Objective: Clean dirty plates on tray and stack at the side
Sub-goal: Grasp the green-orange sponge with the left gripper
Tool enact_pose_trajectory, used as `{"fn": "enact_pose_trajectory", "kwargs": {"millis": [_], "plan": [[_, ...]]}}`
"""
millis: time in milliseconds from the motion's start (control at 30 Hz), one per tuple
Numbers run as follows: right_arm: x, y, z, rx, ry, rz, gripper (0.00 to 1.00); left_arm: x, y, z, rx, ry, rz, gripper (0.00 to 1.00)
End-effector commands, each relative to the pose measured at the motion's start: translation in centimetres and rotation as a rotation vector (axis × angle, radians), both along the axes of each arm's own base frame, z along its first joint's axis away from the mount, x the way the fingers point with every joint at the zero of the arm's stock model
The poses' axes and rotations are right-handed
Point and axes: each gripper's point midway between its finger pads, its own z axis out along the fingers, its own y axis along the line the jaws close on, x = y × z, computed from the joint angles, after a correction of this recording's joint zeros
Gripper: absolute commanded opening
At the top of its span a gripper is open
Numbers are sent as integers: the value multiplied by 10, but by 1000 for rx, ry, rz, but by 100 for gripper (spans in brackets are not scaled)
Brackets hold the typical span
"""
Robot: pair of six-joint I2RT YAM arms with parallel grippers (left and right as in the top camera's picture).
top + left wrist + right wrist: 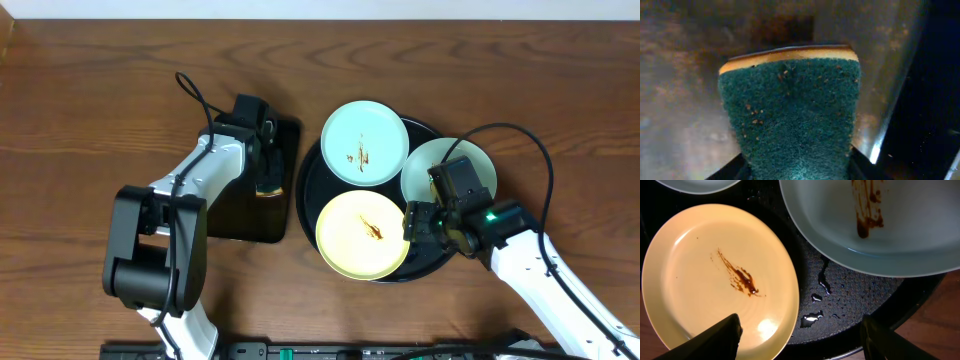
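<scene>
1. The right gripper [801,325], low in the overhead frame's right, hangs spread above the tray [840,305], beside the smeared yellow plate [362,234].
2. Behind it, two smeared mint plates [364,143] lie on the tray.
3. At centre-left, the left gripper [265,170] pinches the sponge [792,115] over the rectangular tray [240,220].

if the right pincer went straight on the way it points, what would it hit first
Probably the yellow plate, near its right edge; depth is unclear.
</scene>
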Motion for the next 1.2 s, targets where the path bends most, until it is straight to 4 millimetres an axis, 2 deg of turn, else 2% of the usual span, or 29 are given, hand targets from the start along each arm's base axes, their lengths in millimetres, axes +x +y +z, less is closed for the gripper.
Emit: {"fn": "enact_pose_trajectory", "kwargs": {"millis": [0,267,533,600,800,1033,1167], "plan": [[5,1,4,-5,-18,-12,75,14,14,23,72,-81,54,50],[4,1,4,-5,-18,-12,75,8,8,25,64,-68,79,51],[4,1,4,-1,-15,-11,75,4,2,15,70,-42,58,53],[4,1,4,-2,-14,-11,75,5,2,14,71,-46,58,52],[3,1,4,-3,-11,-11,75,10,1,15,72,-67,60,36],[2,0,3,-5,-8,-11,75,7,2,-2,81,-31,58,37],[2,0,3,-5,-8,-11,75,10,1,-4,79,-40,59,37]]}}
